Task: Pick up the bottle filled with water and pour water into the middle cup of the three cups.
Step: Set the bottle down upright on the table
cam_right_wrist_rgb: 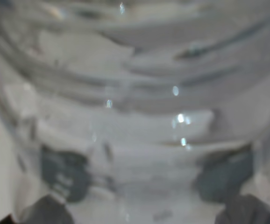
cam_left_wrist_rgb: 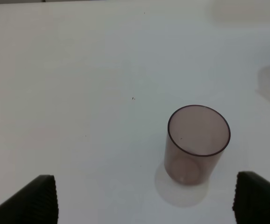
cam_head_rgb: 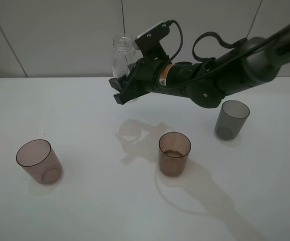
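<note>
The clear bottle [cam_head_rgb: 121, 54] stands upright in my right gripper [cam_head_rgb: 125, 90], which is shut on its lower body above the back middle of the table. In the right wrist view the bottle [cam_right_wrist_rgb: 135, 116] fills the frame, with dark fingertips [cam_right_wrist_rgb: 46, 210] at its sides. The amber-brown middle cup [cam_head_rgb: 174, 153] stands in front of and to the right of the bottle, apart from it. The pinkish-mauve cup [cam_head_rgb: 38, 160] is at the front left, the smoky grey cup [cam_head_rgb: 232, 119] at the right. My left gripper [cam_left_wrist_rgb: 146, 205] is open and empty, short of the pinkish cup [cam_left_wrist_rgb: 195, 144].
The white table [cam_head_rgb: 85, 115] carries only the three cups. The right arm [cam_head_rgb: 220, 75] reaches in from the upper right, over the grey cup's far side. A white wall stands behind the table.
</note>
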Controlling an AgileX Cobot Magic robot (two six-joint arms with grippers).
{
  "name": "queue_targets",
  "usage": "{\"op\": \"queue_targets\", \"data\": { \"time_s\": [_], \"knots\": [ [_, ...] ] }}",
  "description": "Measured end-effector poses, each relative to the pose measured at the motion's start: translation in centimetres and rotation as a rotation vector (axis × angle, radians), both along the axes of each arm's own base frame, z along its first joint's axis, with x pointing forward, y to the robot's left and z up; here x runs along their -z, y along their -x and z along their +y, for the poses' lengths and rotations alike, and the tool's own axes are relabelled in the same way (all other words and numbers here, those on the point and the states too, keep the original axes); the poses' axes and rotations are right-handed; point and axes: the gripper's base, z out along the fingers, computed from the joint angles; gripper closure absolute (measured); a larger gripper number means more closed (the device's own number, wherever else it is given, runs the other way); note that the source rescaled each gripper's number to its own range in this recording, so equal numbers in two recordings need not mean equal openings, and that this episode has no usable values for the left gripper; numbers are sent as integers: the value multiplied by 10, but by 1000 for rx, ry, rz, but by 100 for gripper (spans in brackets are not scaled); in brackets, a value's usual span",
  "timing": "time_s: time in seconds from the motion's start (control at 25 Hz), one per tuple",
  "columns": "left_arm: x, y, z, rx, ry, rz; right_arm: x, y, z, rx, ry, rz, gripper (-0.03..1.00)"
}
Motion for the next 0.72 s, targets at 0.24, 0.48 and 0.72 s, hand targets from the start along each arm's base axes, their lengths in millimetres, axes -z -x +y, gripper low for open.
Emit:
{"op": "queue_targets", "data": {
  "time_s": [0.24,0.48,0.72],
  "knots": [
    [0,0,0,0,0,0,35,-7,0,71,-47,44,95],
    [0,0,0,0,0,0,66,-9,-4,148,-50,122,95],
    [0,0,0,0,0,0,72,-11,-7,211,-71,155,95]
  ]
}}
